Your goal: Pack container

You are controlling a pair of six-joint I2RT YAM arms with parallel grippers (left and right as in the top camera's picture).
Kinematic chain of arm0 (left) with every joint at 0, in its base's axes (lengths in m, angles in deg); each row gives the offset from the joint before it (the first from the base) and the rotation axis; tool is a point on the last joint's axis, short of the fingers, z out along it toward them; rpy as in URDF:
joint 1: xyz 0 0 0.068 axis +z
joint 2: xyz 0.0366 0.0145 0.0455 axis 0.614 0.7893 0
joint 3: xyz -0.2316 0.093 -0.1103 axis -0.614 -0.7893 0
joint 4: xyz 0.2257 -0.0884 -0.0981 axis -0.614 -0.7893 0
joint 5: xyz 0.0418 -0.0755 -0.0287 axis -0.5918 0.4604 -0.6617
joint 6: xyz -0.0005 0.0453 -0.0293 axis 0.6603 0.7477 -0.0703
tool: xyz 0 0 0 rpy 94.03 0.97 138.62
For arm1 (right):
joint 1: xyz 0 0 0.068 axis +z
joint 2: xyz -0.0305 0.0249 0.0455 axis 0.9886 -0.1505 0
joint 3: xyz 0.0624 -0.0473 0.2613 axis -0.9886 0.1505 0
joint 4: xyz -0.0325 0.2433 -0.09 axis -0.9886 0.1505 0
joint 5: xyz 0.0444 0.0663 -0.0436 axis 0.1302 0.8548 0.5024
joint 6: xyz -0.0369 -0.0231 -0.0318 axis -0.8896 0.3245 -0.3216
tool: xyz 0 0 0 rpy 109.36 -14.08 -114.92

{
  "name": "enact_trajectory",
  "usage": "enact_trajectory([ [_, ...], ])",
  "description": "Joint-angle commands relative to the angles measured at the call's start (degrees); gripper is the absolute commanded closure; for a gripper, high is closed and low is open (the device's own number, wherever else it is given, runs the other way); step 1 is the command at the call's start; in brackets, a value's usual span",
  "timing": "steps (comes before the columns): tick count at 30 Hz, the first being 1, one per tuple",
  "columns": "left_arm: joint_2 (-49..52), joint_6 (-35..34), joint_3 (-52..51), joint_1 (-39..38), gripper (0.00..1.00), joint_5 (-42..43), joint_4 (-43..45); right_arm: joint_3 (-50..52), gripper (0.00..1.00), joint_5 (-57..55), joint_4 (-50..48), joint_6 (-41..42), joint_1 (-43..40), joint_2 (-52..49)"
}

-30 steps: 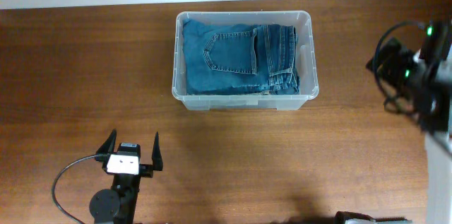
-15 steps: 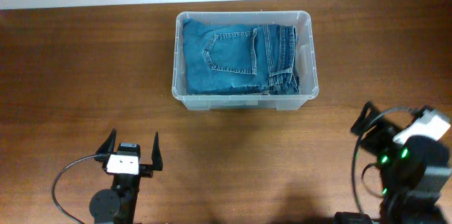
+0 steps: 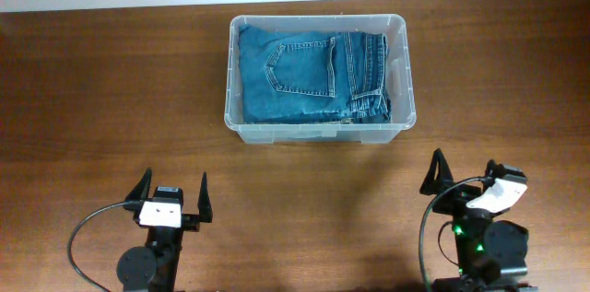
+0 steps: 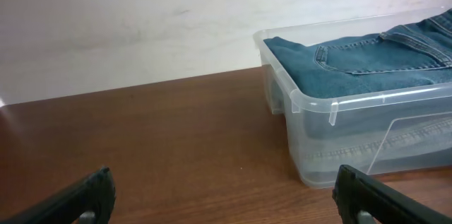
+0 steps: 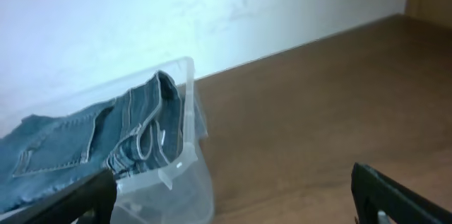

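1. The container [image 3: 313,133] sat at the far middle of the table [image 3: 111,89], with folded jeans [image 3: 304,75] inside.
2. Your left gripper [image 3: 174,181] hung released and empty by the table's near edge, left.
3. Your right gripper [image 3: 466,174] was likewise spread and empty by the table's near edge, right.

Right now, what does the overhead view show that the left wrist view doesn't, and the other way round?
Only overhead: the right arm, jaws open, and the container's full outline. Only left wrist: a side-on look through the container's wall, with denim visible low down inside. Both: the folded jeans filling the container, the wooden table, and the left arm's open jaws.
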Motion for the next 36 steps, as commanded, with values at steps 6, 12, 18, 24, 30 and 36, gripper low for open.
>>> enact_trajectory([
  [6, -0.39, 0.70, -0.15, 0.44, 0.01, -0.39, -0.28, 7.87, 0.02, 2.16, -6.60, -0.87, 0.55, 6.75],
  [12, -0.39, 0.72, -0.15, 0.44, 0.01, -0.39, -0.28, 10.36, 0.02, 6.58, -9.14, -6.56, 0.55, 7.48],
  [18, -0.39, 0.72, -0.15, 0.44, 0.01, -0.39, -0.31, 13.55, 0.02, 7.65, -13.99, -8.59, 0.55, 7.48],
  [24, -0.39, 0.70, -0.15, 0.44, 0.01, -0.39, -0.28, 14.32, 0.02, 8.52, -15.34, -9.44, 0.55, 7.48],
  [30, -0.39, 0.70, -0.15, 0.44, 0.01, -0.39, -0.28, 14.32, 0.02, 8.48, -10.34, -9.46, 0.55, 7.48],
  [36, -0.39, 0.72, -0.15, 0.44, 0.01, -0.39, -0.28, 14.32, 0.02, 8.11, -10.27, -11.19, 0.55, 7.48],
])
